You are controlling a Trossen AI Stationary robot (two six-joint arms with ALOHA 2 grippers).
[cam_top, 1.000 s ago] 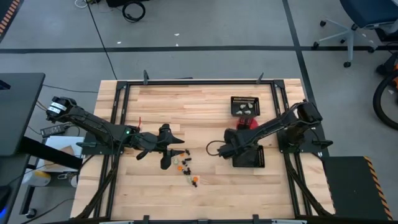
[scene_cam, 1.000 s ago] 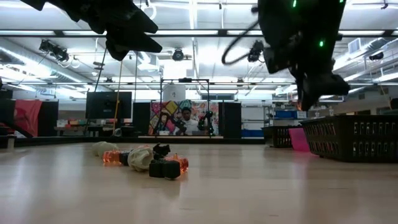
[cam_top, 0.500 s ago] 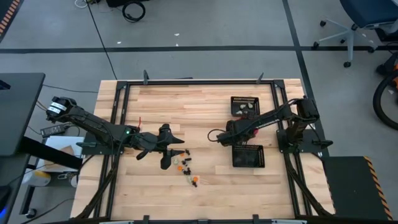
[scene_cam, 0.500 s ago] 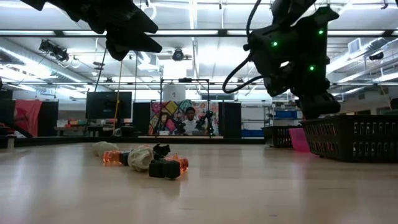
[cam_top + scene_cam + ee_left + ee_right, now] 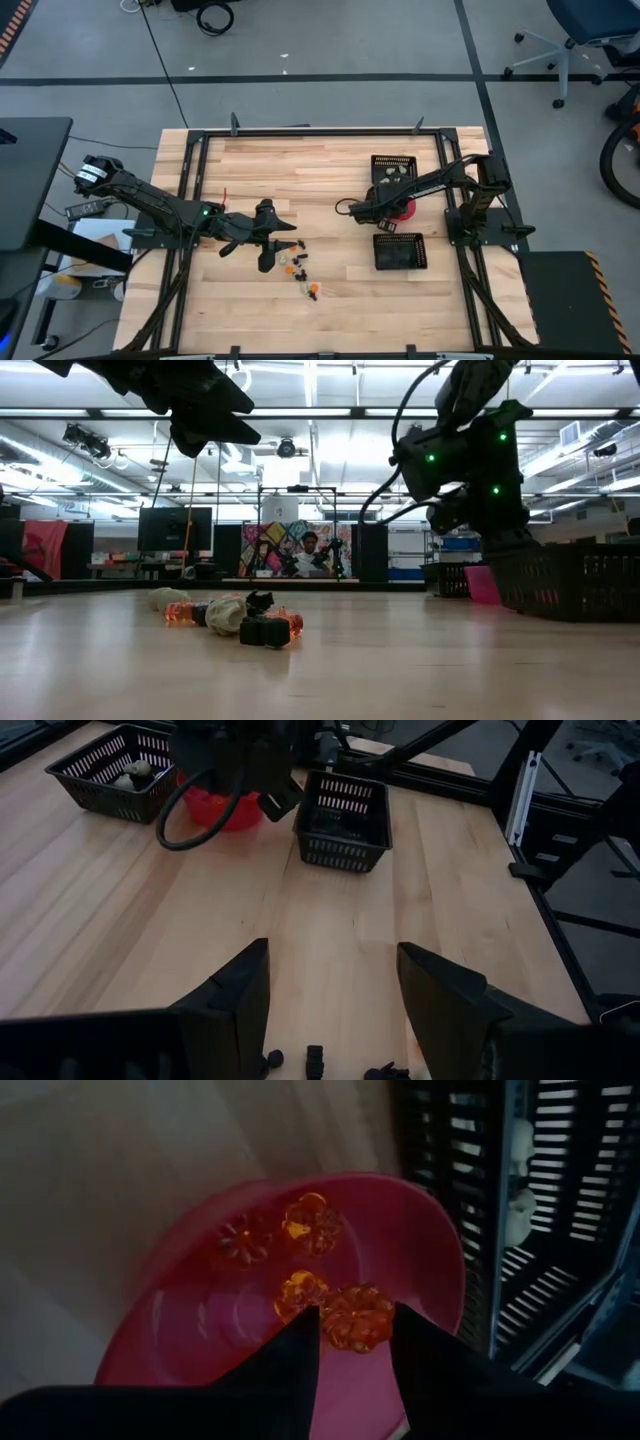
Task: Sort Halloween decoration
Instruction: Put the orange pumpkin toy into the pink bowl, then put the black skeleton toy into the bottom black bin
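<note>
High view first: we've got the left gripper (image 5: 281, 248) parked over the middle of the wooden worktop (image 5: 320, 170), right at the edge of the scattered Halloween decoration (image 5: 302, 272), a little cluster of orange and black trinkets lying loose on the wood. Our right gripper (image 5: 372, 210) is stretched out over the pink-red bowl (image 5: 400, 205), which sits between two black mesh trays. The far tray (image 5: 393, 170) has a few pale pieces in it, the near tray (image 5: 399, 251) looks dark inside and we can't make out what's in there.

Low view: the trinket pile (image 5: 232, 616) sits on the worktop, orange, cream and black bits bunched together, touching each other. The left arm hangs well above it; the right one reaches down low by the trays. A person shows way off in the room behind.

Left wrist view: our left fingers (image 5: 237, 1005) stand wide apart with nothing between them, and a few black trinkets (image 5: 316, 1059) lie just below them on the wood. Farther off we see the bowl (image 5: 222, 808) between the two trays, with the other arm over it.

Right wrist view: our right fingers (image 5: 290, 1365) are a bit apart, straddling an orange trinket (image 5: 357, 1317), and we honestly can't tell if they're pinching it or just hovering over it. Three more orange pieces (image 5: 309, 1222) lie in the bowl (image 5: 170, 1335), and cream ones (image 5: 517, 1205) show in the tray beside it.
</note>
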